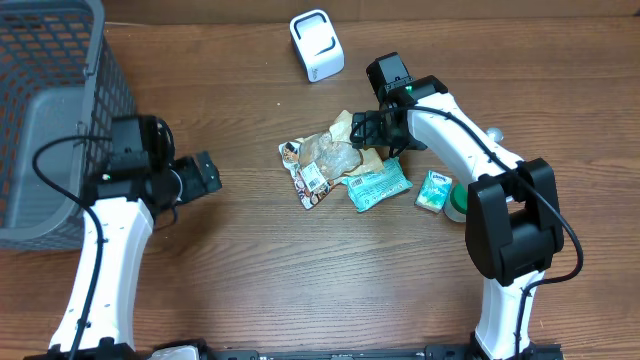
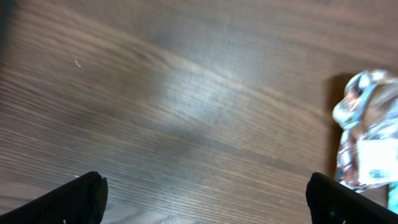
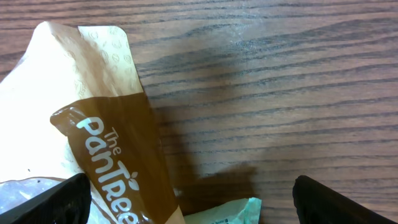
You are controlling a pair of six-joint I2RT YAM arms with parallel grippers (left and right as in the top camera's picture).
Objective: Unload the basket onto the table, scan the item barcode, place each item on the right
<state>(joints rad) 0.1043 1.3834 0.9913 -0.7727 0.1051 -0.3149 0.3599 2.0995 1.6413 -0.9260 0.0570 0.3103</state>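
Several snack packets lie heaped mid-table: a tan and brown bag (image 1: 345,128), a clear packet with a barcode label (image 1: 316,172) and a teal packet (image 1: 378,186). A white scanner (image 1: 316,45) stands at the back. My right gripper (image 1: 366,130) hovers open over the tan bag (image 3: 106,137), its fingers (image 3: 336,202) wide apart, with the bag's brown edge and the teal packet's corner (image 3: 231,213) between them. My left gripper (image 1: 205,175) is open over bare wood, left of the heap. Its fingertips (image 2: 78,198) hold nothing; the clear packet (image 2: 367,143) shows at the right edge.
A grey mesh basket (image 1: 55,60) fills the far left. A small green box (image 1: 434,190) and a green-lidded tub (image 1: 457,203) lie right of the heap, by the right arm's forearm. Bare wood separates the left gripper from the packets.
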